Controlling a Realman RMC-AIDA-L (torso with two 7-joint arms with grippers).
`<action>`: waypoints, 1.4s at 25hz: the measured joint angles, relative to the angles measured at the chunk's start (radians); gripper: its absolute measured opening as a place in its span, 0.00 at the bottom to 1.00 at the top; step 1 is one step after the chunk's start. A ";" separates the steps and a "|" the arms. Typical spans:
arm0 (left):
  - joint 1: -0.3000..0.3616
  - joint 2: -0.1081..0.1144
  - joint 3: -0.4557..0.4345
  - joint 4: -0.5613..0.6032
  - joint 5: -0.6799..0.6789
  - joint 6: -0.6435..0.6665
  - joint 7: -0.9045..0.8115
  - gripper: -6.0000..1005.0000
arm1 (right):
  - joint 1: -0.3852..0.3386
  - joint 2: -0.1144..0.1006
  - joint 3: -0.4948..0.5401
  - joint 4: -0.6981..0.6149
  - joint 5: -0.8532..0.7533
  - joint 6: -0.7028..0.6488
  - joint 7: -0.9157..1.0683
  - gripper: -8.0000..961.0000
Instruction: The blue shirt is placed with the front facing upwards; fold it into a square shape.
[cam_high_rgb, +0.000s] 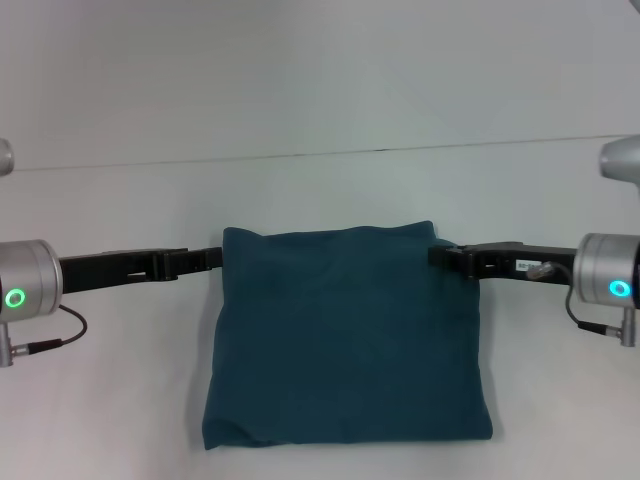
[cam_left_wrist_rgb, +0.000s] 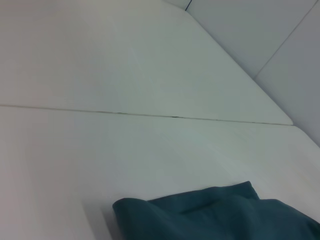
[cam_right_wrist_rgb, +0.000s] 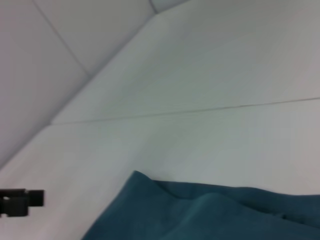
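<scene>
Soft, light and limp, the blue shirt (cam_high_rgb: 345, 335) lies folded between the left claw (cam_high_rgb: 212, 259) and right claw (cam_high_rgb: 438, 256), best pinched at those far corners; the right claw is clenched on the cloth, but whether the left claw is clenched cannot be told.

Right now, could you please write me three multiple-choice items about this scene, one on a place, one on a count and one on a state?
1. Where do the two end effectors sit relative to the dark teal-blue cotton shirt?
A. At its far corners, one each side
B. Both at its near edge
C. Both high above its middle

2. How many garments lie on the white table?
A. Three
B. Two
C. One

3. What state is the shirt in?
A. Spread flat, sleeves out
B. Folded into a rough square
C. Rolled into a tube

Answers: 1 A, the left end effector and right end effector meet the far corners; 2 C, only one shirt shows; 3 B, no sleeves or print show, outline roughly square.
</scene>
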 joint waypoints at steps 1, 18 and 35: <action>0.000 0.000 0.000 0.000 0.000 0.000 0.000 0.59 | 0.007 0.003 -0.011 0.008 -0.006 0.035 -0.001 0.07; -0.004 0.001 0.000 0.000 -0.001 -0.006 0.012 0.58 | 0.032 0.015 -0.072 0.063 0.085 0.213 -0.092 0.10; 0.077 -0.002 -0.123 -0.034 -0.174 0.345 0.268 0.59 | -0.217 -0.010 -0.015 -0.093 0.310 -0.252 -0.407 0.13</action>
